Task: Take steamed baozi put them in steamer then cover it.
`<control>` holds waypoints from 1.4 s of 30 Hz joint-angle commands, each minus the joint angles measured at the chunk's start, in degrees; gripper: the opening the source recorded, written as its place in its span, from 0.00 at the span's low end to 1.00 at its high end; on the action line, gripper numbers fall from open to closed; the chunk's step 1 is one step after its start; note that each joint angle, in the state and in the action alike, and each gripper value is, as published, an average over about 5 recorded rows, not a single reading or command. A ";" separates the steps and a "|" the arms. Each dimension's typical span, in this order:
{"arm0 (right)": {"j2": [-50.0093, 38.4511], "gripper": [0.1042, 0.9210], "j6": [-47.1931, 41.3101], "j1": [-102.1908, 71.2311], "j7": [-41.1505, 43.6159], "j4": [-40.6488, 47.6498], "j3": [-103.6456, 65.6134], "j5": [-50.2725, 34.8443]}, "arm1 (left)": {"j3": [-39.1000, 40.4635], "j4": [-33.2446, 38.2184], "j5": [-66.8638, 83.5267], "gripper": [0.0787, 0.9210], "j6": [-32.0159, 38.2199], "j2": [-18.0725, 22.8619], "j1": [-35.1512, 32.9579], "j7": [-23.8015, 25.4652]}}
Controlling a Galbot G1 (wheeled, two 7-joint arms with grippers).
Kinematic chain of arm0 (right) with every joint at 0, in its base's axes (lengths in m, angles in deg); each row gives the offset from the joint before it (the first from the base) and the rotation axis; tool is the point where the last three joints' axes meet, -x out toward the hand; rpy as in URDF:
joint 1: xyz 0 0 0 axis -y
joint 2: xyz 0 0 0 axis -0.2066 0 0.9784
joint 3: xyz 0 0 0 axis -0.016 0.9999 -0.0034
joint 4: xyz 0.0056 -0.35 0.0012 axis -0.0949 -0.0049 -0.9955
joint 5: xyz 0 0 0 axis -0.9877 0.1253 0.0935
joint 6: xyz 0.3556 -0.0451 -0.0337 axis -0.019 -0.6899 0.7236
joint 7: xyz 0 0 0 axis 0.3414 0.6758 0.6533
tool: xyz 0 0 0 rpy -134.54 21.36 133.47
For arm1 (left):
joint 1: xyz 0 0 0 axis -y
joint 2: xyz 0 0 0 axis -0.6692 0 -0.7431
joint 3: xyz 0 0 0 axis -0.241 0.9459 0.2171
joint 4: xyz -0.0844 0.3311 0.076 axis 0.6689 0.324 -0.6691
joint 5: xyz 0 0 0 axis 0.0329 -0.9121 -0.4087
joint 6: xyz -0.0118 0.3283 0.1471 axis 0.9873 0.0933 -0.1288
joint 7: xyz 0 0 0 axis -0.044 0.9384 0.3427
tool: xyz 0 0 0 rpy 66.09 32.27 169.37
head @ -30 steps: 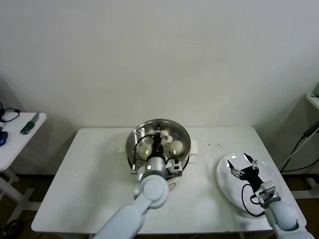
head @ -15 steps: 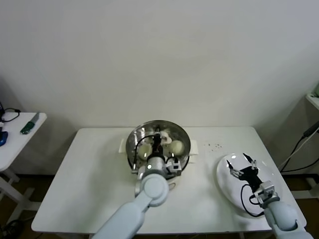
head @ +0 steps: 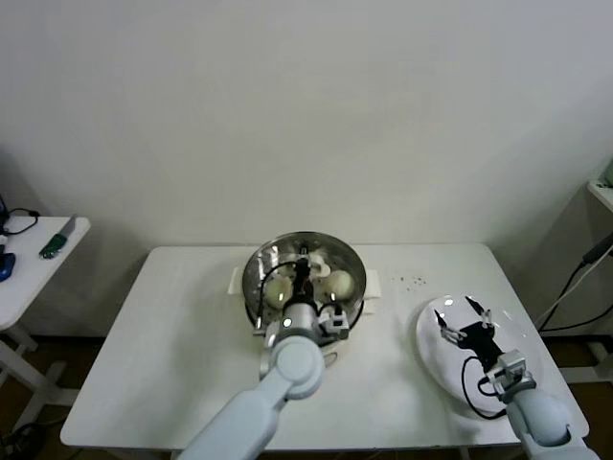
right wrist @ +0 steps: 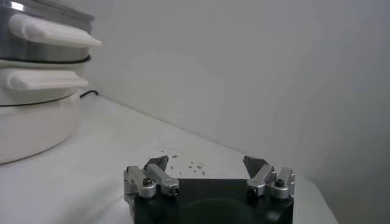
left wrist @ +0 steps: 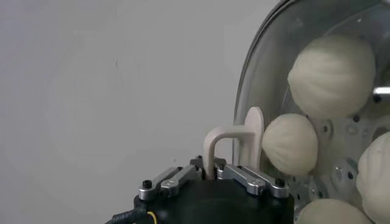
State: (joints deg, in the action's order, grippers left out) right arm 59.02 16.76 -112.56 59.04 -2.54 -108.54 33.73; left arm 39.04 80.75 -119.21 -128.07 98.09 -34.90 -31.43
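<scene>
I am looking down at a white table (head: 172,355) set against a plain pale wall, with a small side table (head: 38,264) at the far left of the frame. The left gripper (head: 303,271) is hovering over the steamer (head: 351,261) at centre frame, its fingers (left wrist: 251,141) pinched together and holding a white handle. The steamed baozi (left wrist: 332,74) are lying inside the steamer around those fingers. The right gripper (head: 464,310) is sitting at lower right over a white plate (head: 433,350), jaws spread wide and empty. Small crumbs (head: 414,281) are lying between steamer and plate.
</scene>
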 commanded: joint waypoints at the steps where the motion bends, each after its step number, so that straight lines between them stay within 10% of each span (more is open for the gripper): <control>1: -0.15 0.88 -0.35 0.24 0.07 -0.08 0.02 -0.07 | -0.20 2.99 2.75 0.16 -2.81 -2.01 -0.80 -0.21; 25: -0.52 0.88 -6.37 1.79 -1.26 -1.70 1.78 -0.09 | -4.05 23.71 9.40 0.88 -2.81 -12.30 -11.56 0.40; 36: 0.36 0.88 -5.35 -0.25 -0.77 -3.65 -0.60 -1.97 | -18.74 30.25 34.94 0.88 1.58 -18.02 -21.14 -18.88; 42: 0.92 0.88 -4.85 -1.94 -0.44 -5.24 -1.92 -2.87 | -31.66 29.26 56.69 0.88 20.42 -16.16 -29.41 -34.23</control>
State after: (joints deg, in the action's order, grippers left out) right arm 59.53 11.67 -112.82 58.31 -6.15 -108.90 32.11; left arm 25.80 106.69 -94.61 -128.11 83.23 -51.98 -42.95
